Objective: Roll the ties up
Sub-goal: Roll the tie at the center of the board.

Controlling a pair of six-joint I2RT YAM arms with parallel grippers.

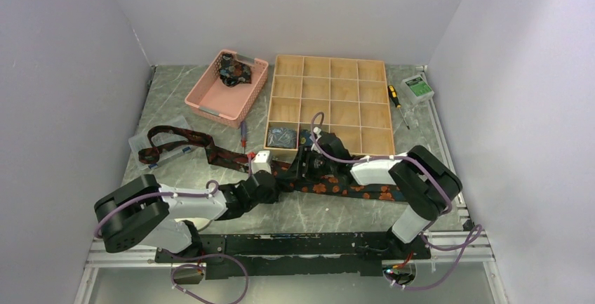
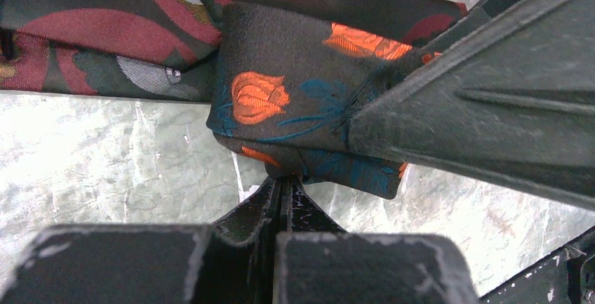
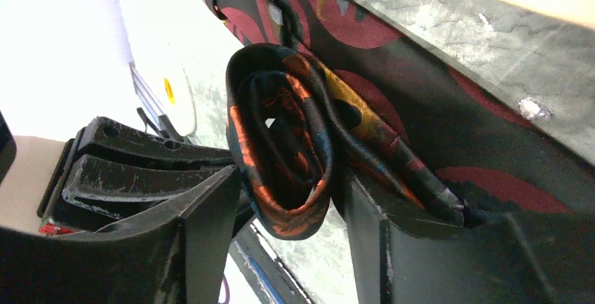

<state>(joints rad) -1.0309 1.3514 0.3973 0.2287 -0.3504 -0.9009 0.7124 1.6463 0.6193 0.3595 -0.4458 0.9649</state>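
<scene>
Rolling far from done on a black necktie printed with orange flowers and teal stems, partly wound into a loose coil and seen end-on at the centre of the right wrist view. Open around that coil, the right gripper, one finger to each side, the outer layer slipping down past the finger at lower right; a long tail still unrolled to the right in the top view. Nipped, at the bottom edge of the coil in the left wrist view, by the left gripper, fingers squeezed flat together, apparently on a fold of the cloth. In the top view, all of this at mid-frame, mostly hidden under the two wrists, just below a pale wooden tray of square compartments. Close against the coil, a second dark necktie with large maroon blotches, lying flat and unrolled. At upper left, a pink plastic basket with a bunched-up, unrolled dark tie inside. Next, by judgement: winding in the long tail, squeezing the coil against springing loose, then lifting clear without dragging the flat necktie along.
</scene>
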